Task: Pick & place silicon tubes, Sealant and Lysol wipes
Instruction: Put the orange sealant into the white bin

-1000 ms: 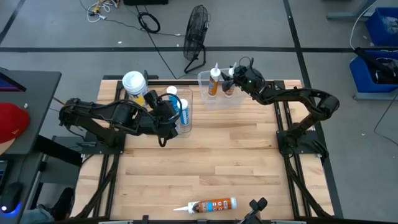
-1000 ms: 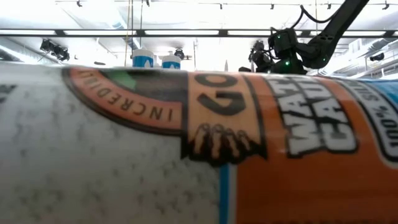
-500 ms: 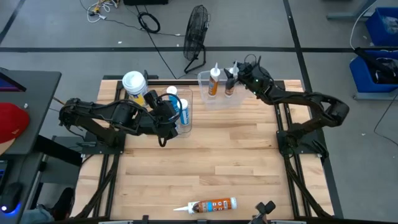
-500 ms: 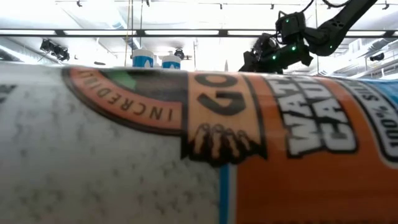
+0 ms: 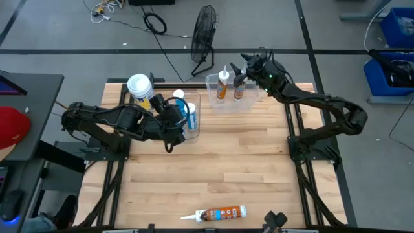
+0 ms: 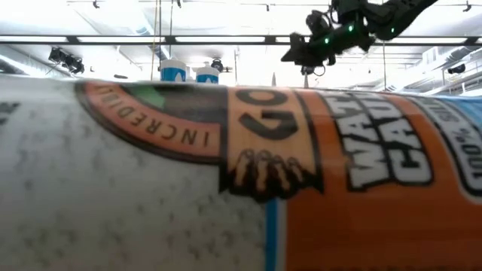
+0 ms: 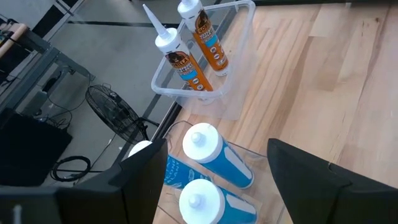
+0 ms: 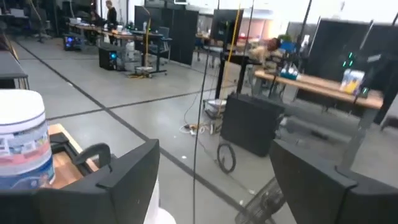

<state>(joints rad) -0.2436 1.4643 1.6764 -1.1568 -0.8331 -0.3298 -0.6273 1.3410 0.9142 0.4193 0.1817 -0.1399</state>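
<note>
Last sealant tube lies crosswise at near table edge, well apart from right gripper, empty, fingers spread.

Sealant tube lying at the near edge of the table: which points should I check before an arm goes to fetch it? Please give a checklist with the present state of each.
1. Sealant tube lies alone, nothing touching it: ok.
2. Right pincer open and empty: ok.
3. Right pincer free of the two upright tubes in the right bin: cannot tell; it hangs close above them.
4. Left pincer open and empty, over the left bin with the blue tubes: ok.
5. Lysol wipes upright beside the left bin, far from the lying tube: ok.
6. Low view usable for guidance: not ok; the lying tube fills it.
</note>
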